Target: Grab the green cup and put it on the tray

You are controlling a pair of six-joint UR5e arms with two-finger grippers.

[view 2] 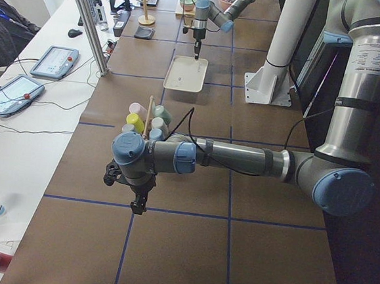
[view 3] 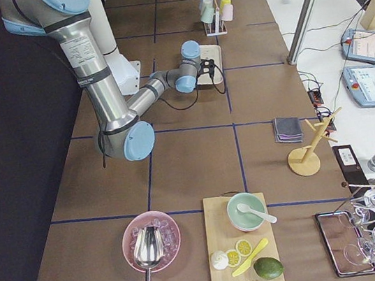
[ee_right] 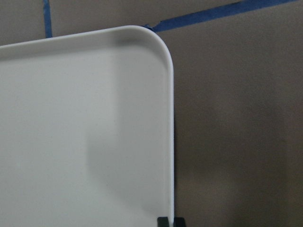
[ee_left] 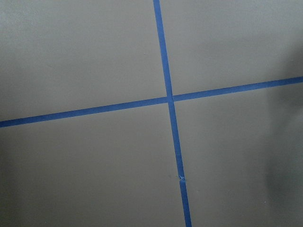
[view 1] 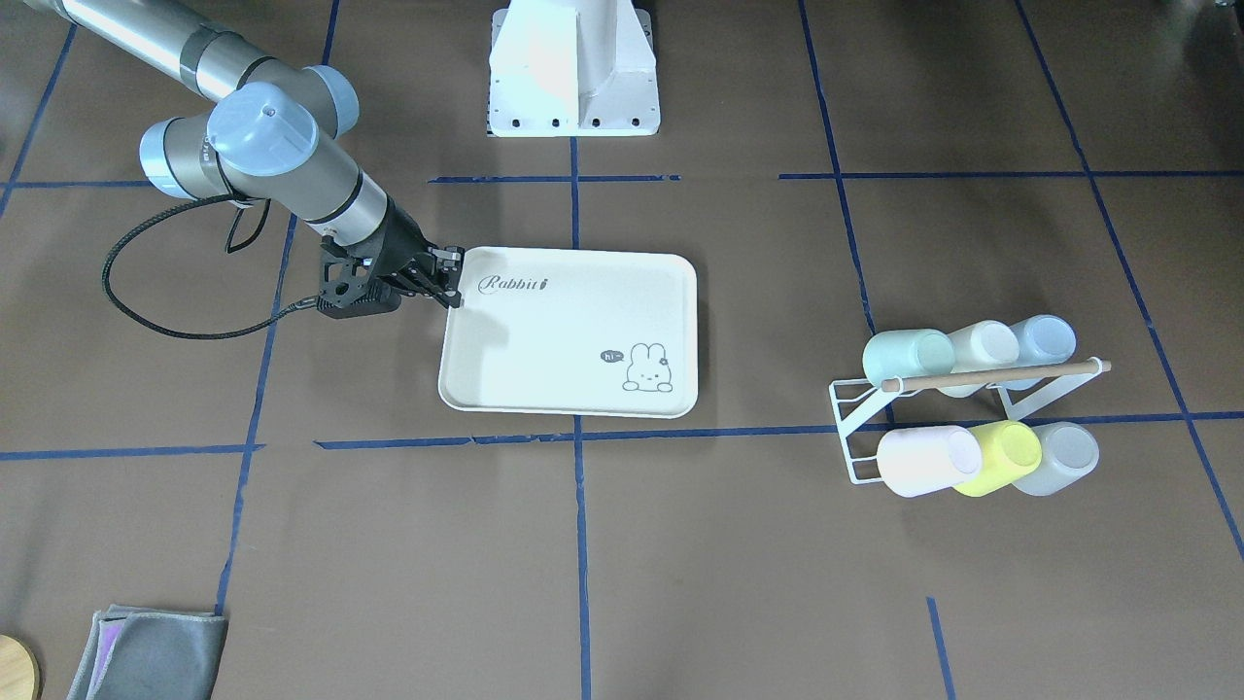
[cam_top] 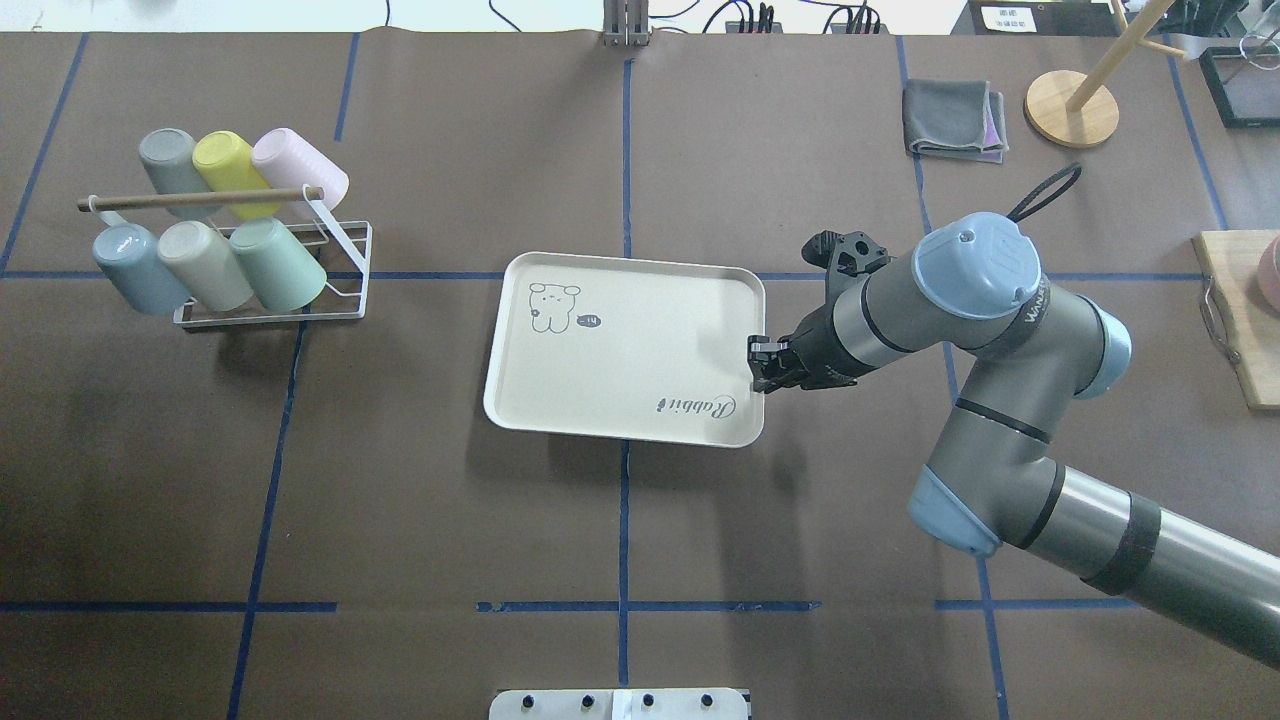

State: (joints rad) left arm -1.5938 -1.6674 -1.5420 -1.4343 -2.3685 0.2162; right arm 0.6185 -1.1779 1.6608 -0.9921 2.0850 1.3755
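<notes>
The pale mint-green cup (cam_top: 278,262) lies on its side in the lower row of a white wire rack (cam_top: 345,300) at the table's left; it also shows in the front view (view 1: 909,355). The cream tray (cam_top: 620,400) with the "Rabbit" script is held up just above mid-table and holds nothing. My right gripper (cam_top: 757,366) points down at the tray's right rim (ee_right: 169,142), with its fingertips (ee_right: 163,221) closed on that rim. My left gripper (view 2: 136,207) hangs over bare table beyond the rack. It shows only in the left side view, so I cannot tell whether it is open or shut.
The rack also holds blue (cam_top: 128,268), beige (cam_top: 203,265), grey, yellow-green (cam_top: 228,165) and pink cups under a wooden bar. A folded grey cloth (cam_top: 952,120) and a wooden stand (cam_top: 1070,105) sit at the far right. A cutting board (cam_top: 1240,330) lies at the right edge.
</notes>
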